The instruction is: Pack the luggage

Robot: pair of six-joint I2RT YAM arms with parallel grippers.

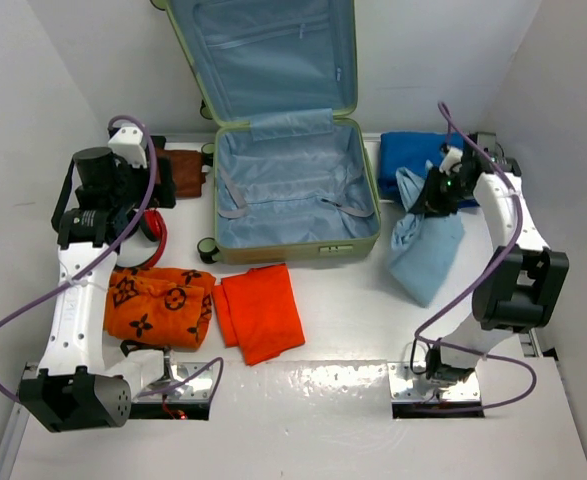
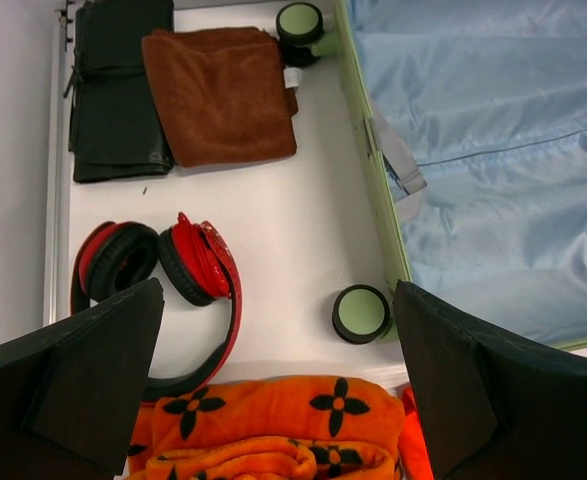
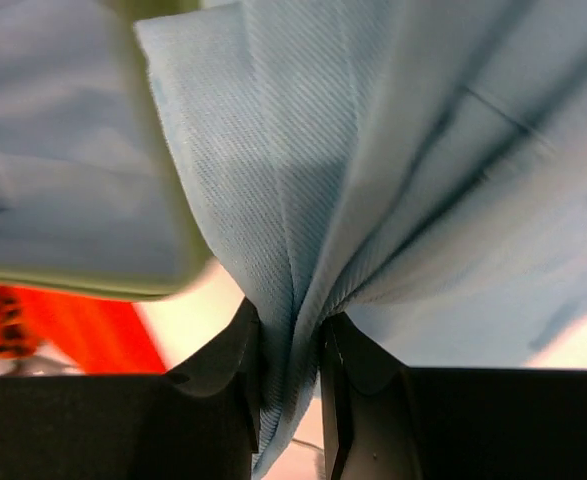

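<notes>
While the right gripper (image 3: 291,340) pinches a light blue cloth (image 1: 423,250) just right of the open luggage (image 1: 293,215), lifting it clear of the rim seems wise; the left gripper (image 2: 278,300) hangs wide open.

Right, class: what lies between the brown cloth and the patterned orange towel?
The red headphones lie between the brown cloth and the patterned orange towel; the left wrist view shows it best.

luggage (image 1: 273,250): hard plastic shell, sheeny fabric lining
headphones (image 2: 208,275): glossy red plastic, matt black pads
brown towel (image 2: 223,95): fuzzy cloth
light blue garment (image 3: 373,150): fine twill weave
</notes>
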